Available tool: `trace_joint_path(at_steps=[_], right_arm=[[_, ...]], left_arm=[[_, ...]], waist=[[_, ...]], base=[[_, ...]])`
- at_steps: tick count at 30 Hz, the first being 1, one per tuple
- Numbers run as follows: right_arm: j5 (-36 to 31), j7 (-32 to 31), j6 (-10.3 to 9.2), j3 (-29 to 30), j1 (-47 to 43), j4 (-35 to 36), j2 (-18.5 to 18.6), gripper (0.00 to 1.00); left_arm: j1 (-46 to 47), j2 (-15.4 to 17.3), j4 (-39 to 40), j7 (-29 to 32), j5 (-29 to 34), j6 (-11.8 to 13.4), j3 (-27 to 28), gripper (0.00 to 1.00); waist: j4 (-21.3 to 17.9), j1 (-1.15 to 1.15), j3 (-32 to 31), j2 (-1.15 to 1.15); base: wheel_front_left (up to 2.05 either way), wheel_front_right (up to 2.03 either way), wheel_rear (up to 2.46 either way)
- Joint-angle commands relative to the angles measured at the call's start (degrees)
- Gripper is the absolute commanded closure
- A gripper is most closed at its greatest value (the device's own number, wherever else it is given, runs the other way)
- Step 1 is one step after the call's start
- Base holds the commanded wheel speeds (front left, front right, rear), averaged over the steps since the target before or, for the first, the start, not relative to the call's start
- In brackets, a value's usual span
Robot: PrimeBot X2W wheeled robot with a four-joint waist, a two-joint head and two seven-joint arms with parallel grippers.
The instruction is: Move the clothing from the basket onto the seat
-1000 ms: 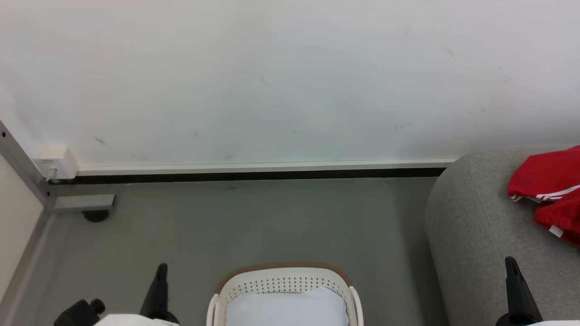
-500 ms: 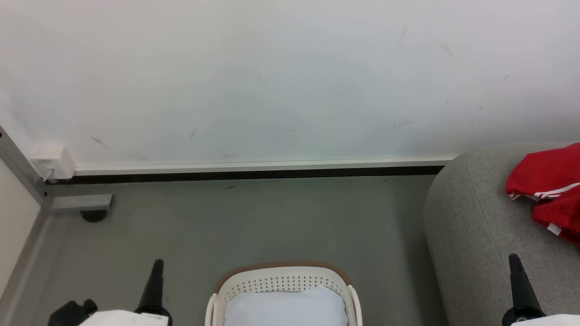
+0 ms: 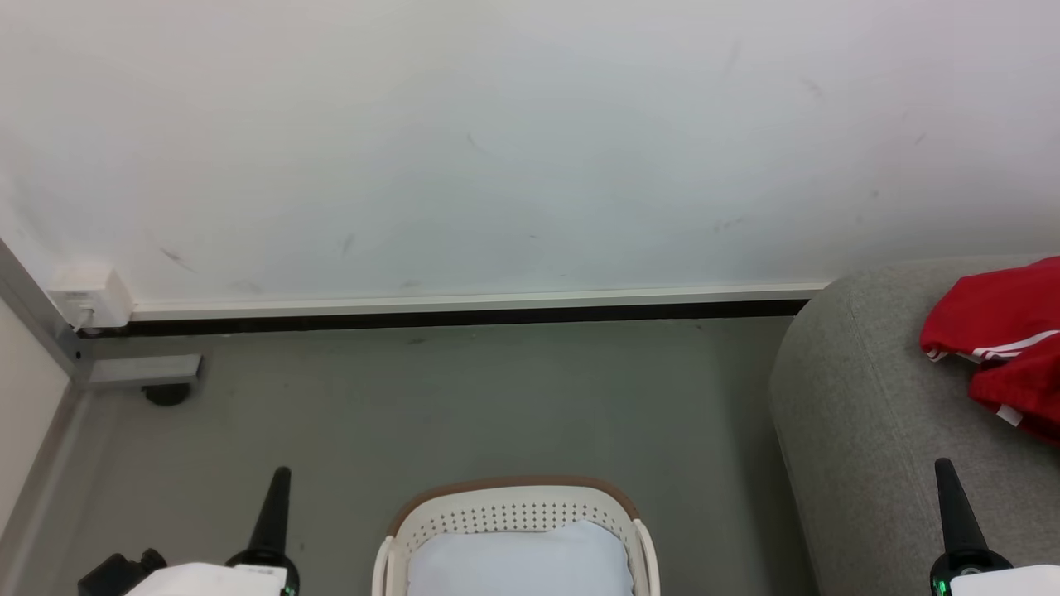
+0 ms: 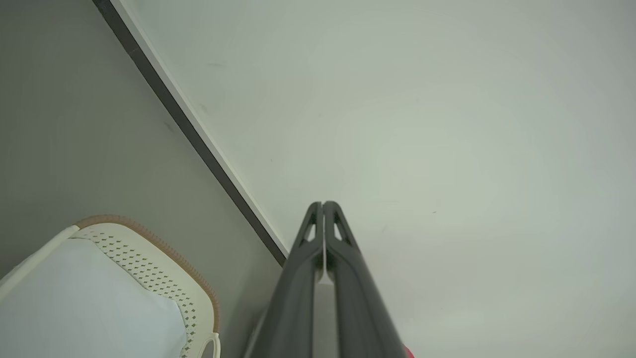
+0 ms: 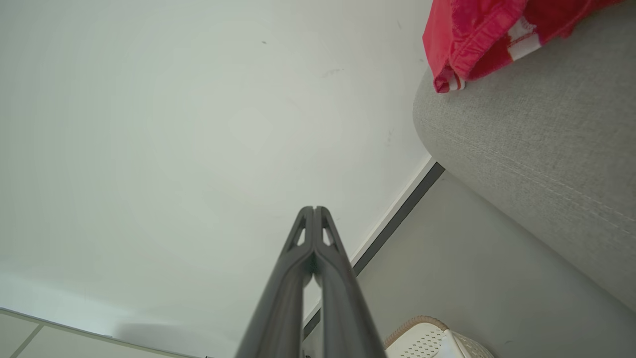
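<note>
Edging rightward, right gripper [image 3: 943, 466]

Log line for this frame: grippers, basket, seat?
left gripper: shut, empty | right gripper: shut, empty | basket: pale cloth inside | seat: red garment on it

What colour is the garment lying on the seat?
Red with white stripes. The garment on the seat shows best in the right wrist view.
</note>
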State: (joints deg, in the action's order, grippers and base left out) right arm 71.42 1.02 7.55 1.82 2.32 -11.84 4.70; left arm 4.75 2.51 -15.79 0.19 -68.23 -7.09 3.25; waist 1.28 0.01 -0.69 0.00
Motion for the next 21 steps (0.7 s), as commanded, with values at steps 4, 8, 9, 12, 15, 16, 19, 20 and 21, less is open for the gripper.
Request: trace_joint_path(at_steps=[4, 8, 9, 12, 15, 16, 19, 20, 21], right_arm=[[3.0, -1.0, -0.07, 0.6, 1.6, 0.0, 0.0, 1.0], [4.9, -1.5, -0.07, 1.0, 1.8, -0.3, -0.1, 1.0], [5.4, -1.6, -0.07, 1.0, 1.9, -0.3, -0.1, 1.0], [6.7, -2.1, -0.08, 1.3, 2.1, -0.4, -0.2, 1.0], [8.0, -2.5, -0.08, 1.5, 2.3, -0.6, -0.2, 1.0], [8.5, -2.6, -0.08, 1.5, 2.4, -0.6, -0.3, 1.0], [9.9, -3.0, -0.08, 1.7, 2.6, -0.8, -0.3, 1.0], [10.2, -3.1, -0.08, 1.8, 2.6, -0.8, -0.4, 1.0], [10.7, -3.3, -0.09, 1.9, 2.6, -0.9, -0.4, 1.0]], left_arm=[[1.1, 0.4, 0.8, 0.9, -3.4, -0.3, 0.7, 1.0], [1.2, 0.4, 0.9, 1.5, -5.3, -0.4, 1.0, 1.0], [1.2, 0.5, 0.9, 1.6, -5.9, -0.4, 1.0, 1.0], [1.3, 0.5, 1.0, 2.0, -7.5, -0.4, 1.2, 1.0], [1.3, 0.5, 1.1, 2.4, -8.8, -0.4, 1.4, 1.0], [1.3, 0.5, 1.1, 2.5, -9.4, -0.4, 1.5, 1.0], [1.3, 0.5, 1.2, 2.9, -11.0, -0.4, 1.6, 1.0], [1.3, 0.5, 1.2, 3.1, -11.3, -0.4, 1.7, 1.0], [1.4, 0.5, 1.2, 3.2, -11.7, -0.4, 1.8, 1.0]], waist=[[-0.1, -0.01, 0.1, 0.0], [-0.2, -0.01, 0.1, 0.0], [-0.2, -0.01, 0.2, 0.0], [-0.3, -0.01, 0.2, 0.0], [-0.4, -0.01, 0.3, 0.0], [-0.4, -0.01, 0.3, 0.0], [-0.5, -0.01, 0.3, 0.0], [-0.5, -0.01, 0.3, 0.0], [-0.5, -0.01, 0.4, 0.0]], base=[[0.0, 0.0, 0.0], [0.0, 0.0, 0.0], [0.0, 0.0, 0.0], [0.0, 0.0, 0.0], [0.0, 0.0, 0.0], [0.0, 0.0, 0.0], [0.0, 0.0, 0.0], [0.0, 0.0, 0.0], [0.0, 0.0, 0.0]])
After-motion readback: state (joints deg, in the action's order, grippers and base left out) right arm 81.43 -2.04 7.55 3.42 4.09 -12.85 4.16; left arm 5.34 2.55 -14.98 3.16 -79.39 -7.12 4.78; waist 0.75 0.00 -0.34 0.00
